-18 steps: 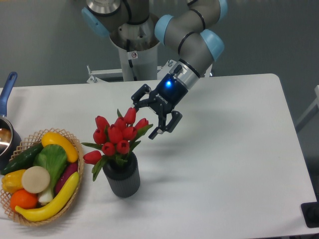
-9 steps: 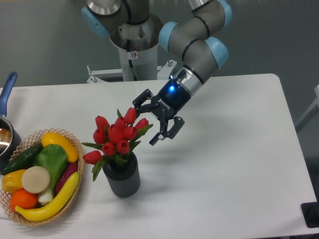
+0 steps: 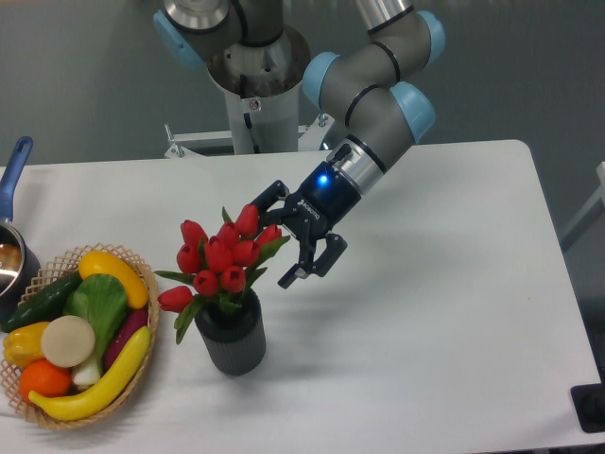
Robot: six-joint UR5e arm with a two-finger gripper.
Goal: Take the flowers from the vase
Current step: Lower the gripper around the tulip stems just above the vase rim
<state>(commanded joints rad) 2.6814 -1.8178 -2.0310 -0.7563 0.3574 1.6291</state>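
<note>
Flowers point(image 3: 223, 261) stand upright in the vase point(image 3: 230, 340), left of frame centre, lower half. Red buds crowd above the rim; leaves splay outward and hide the stems where they enter the mouth. Vase sits flat on the white table point(image 3: 425, 312), just right of the wicker basket point(image 3: 57, 411) of toy produce, apart from it. Dark pot with a blue handle point(image 3: 13, 170) at the far left edge.

End effector point(image 3: 280, 236) comes in from the upper right, tilted down toward the bunch, fingers spread wide. Upper finger lies close by the topmost right-hand buds; whether it touches them cannot be told. Lower finger hangs free to the right of the leaves. Nothing pinched yet.

Reading: the slanted approach likely suits a side-on grip, since the bunch offers no clean top hold. Spread fingers straddle the right flank of the buds; a firmer hold probably lies lower, near the bundled stems. Risk as judged: closing on buds alone may slip or tip the vase.
</note>
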